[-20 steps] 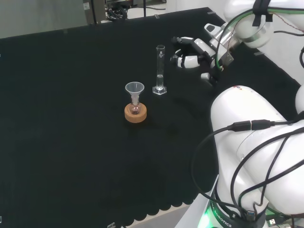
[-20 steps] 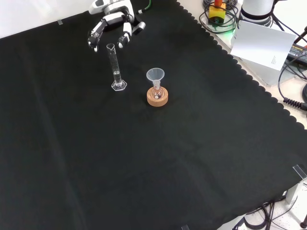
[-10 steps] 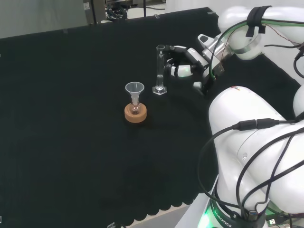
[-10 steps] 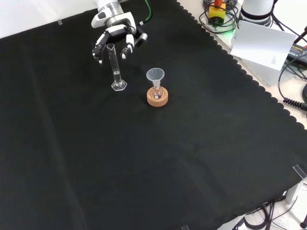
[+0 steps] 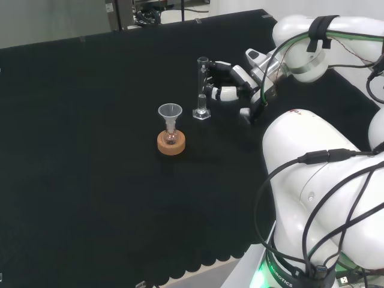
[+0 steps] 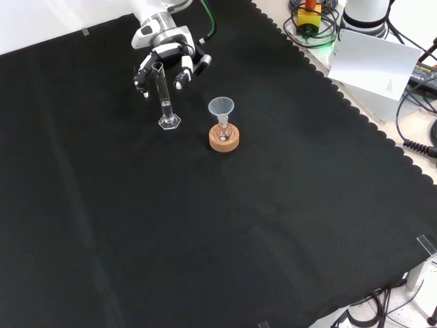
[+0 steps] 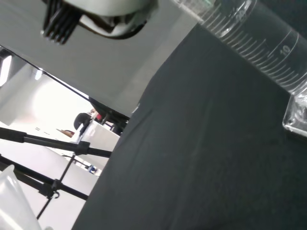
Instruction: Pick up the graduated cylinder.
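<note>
Standing upright on the black-clothed table [image 5: 90, 150], left to right in the head view: a cork ring [image 5: 171, 143] carrying a small flask with a funnel [image 5: 170, 112] in its neck; the graduated cylinder [image 5: 202, 89] on its hexagonal foot, just right of the ring; then the hand [image 5: 231, 81]. The fingers [image 5: 215, 92] are spread and slightly bent on either side of the cylinder's upper part (contact cannot be told). In the wrist view the cylinder's scale [image 7: 259, 45] lies close by.
</note>
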